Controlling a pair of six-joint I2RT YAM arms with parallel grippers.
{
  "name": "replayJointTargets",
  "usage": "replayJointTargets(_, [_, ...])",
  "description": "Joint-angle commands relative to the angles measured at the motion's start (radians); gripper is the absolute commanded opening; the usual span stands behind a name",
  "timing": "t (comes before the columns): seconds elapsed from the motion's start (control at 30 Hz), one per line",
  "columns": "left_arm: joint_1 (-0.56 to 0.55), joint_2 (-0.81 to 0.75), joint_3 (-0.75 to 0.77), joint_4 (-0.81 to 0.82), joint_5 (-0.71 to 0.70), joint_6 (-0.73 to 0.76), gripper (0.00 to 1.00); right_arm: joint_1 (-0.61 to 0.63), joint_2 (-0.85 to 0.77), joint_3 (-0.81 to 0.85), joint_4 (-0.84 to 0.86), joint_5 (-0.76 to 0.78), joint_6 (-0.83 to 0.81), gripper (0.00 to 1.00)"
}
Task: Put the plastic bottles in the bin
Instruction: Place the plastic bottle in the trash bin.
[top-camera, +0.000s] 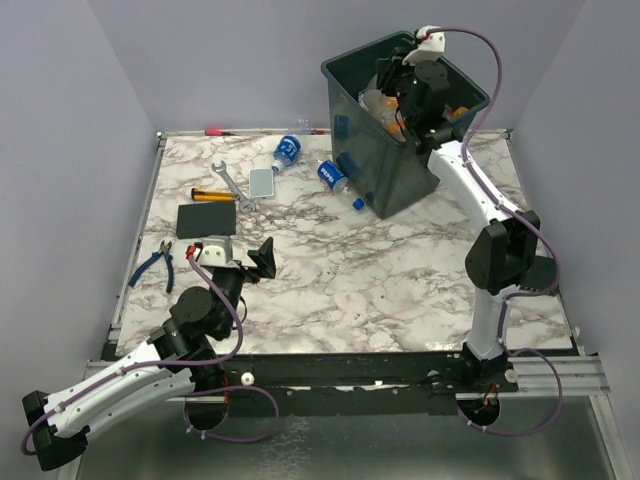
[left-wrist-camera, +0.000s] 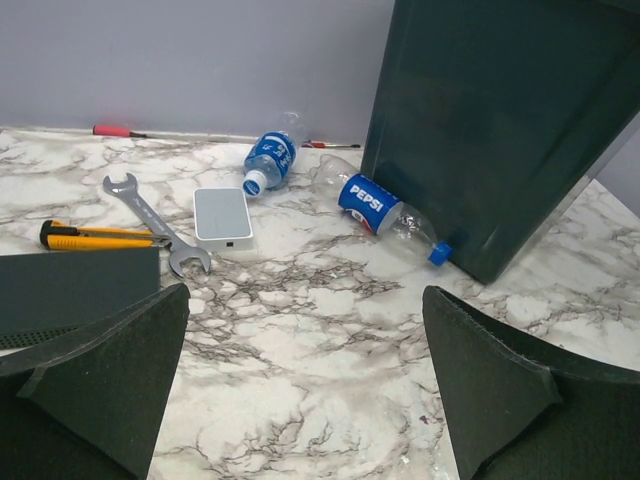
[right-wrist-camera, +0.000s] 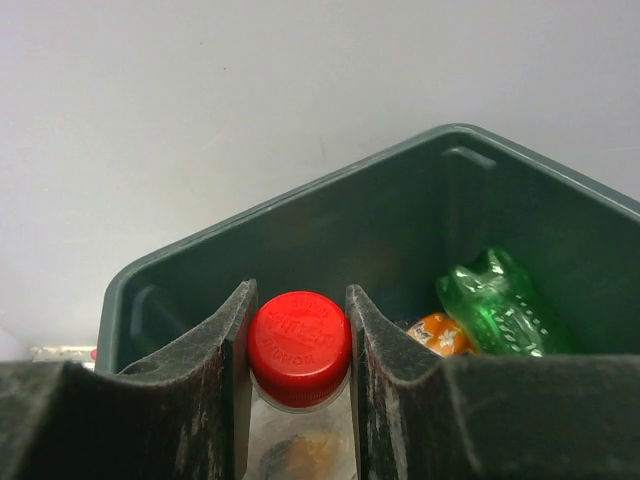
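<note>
The dark grey-green bin (top-camera: 395, 175) stands tilted at the back right of the table, and its inside shows in the lower part of the right wrist view. My right gripper (top-camera: 400, 95) hangs over the bin's mouth, shut on a clear bottle with a red cap (right-wrist-camera: 299, 345). Inside the bin lie a green bottle (right-wrist-camera: 500, 305) and an orange one (right-wrist-camera: 440, 333). Two blue-labelled bottles lie on the marble: one (left-wrist-camera: 385, 210) against the bin's wall, the other (left-wrist-camera: 270, 160) farther back. My left gripper (left-wrist-camera: 305, 390) is open and well above the near left of the table, nothing between its fingers.
A wrench (left-wrist-camera: 150, 212), a yellow utility knife (left-wrist-camera: 90, 237), a small white box (left-wrist-camera: 222, 216) and a dark slab (left-wrist-camera: 75, 290) lie at the left. Blue-handled pliers (top-camera: 152, 265) rest by the left edge. Red-handled tools (left-wrist-camera: 115, 130) lie along the back wall.
</note>
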Motion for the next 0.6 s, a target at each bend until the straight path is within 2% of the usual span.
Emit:
replayJointTargets(0.0, [0.001, 0.007, 0.005, 0.005, 0.027, 0.004, 0.99, -0.041, -0.057, -0.078, -0.038, 0.090, -0.014, 0.00])
replayJointTargets(0.13, [0.002, 0.010, 0.006, 0.006, 0.033, 0.005, 0.99, -0.047, -0.156, -0.187, 0.159, 0.015, 0.026, 0.00])
replayJointTargets(0.23, [0.002, 0.008, 0.005, 0.005, 0.034, 0.005, 0.99, -0.052, -0.190, -0.179, 0.211, -0.008, 0.071, 0.00])
replayJointTargets(0.4, [0.001, 0.007, 0.003, 0.005, 0.032, 0.006, 0.99, -0.060, -0.199, -0.173, 0.286, 0.090, 0.062, 0.00])
replayJointTargets(0.57, [0.002, 0.006, 0.004, -0.001, 0.029, 0.005, 0.99, -0.098, -0.140, -0.178, 0.316, 0.218, 0.071, 0.00])
